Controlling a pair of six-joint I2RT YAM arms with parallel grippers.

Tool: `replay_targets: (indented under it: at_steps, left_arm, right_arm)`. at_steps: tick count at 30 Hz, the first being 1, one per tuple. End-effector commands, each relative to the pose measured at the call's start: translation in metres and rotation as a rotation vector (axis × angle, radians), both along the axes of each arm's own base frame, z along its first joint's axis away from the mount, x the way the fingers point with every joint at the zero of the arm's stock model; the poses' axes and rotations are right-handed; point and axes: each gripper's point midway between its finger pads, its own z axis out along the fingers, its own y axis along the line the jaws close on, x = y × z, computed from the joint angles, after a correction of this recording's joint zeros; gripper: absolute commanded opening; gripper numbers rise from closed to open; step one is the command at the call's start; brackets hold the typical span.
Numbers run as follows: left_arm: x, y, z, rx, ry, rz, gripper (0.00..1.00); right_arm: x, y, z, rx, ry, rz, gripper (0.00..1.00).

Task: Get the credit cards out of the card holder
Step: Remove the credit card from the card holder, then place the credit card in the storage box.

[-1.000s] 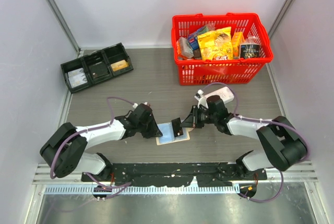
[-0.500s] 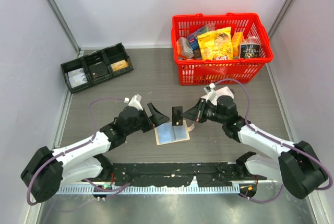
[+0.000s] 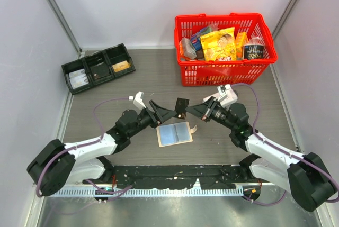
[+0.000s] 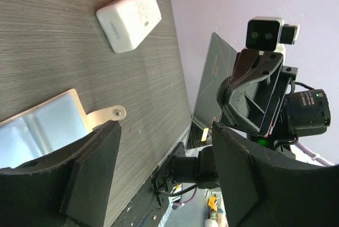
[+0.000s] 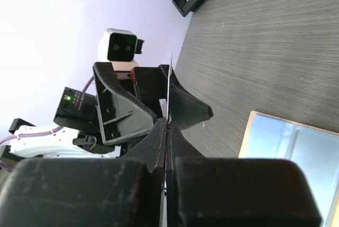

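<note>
The card holder (image 3: 175,133) lies flat and open on the table, blue panel up and small tan tab (image 4: 106,115) at its right corner; it also shows in the right wrist view (image 5: 296,147). Above its far edge my right gripper (image 3: 192,109) is shut on a dark credit card (image 3: 182,108), which the right wrist view shows edge-on (image 5: 168,87). My left gripper (image 3: 165,112) faces it, open, its fingers (image 5: 119,108) on either side of the card's free end without visibly touching. The left wrist view shows the card's dark face (image 4: 214,87) just beyond my left gripper (image 4: 165,132).
A red basket (image 3: 225,71) full of packaged goods stands at the back right. A black three-compartment tray (image 3: 98,68) sits at the back left. A small white box (image 4: 130,18) lies on the table behind the right arm.
The right gripper has lifted the card off the holder and up. The left gripper has risen from the holder, opened wide, and now brackets the card's end.
</note>
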Motion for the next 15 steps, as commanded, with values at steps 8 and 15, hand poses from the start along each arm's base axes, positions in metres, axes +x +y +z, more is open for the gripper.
replay_targets:
  at_steps: [8, 15]
  left_arm:
    - [0.002, -0.028, 0.065, -0.225, -0.162, -0.081, 0.34]
    - [-0.001, -0.028, 0.064, -0.23, -0.172, -0.096, 0.0]
  right_arm:
    - [0.003, -0.001, 0.029, 0.111, -0.062, -0.024, 0.01]
    - [0.001, 0.001, 0.026, 0.067, -0.086, 0.003, 0.04]
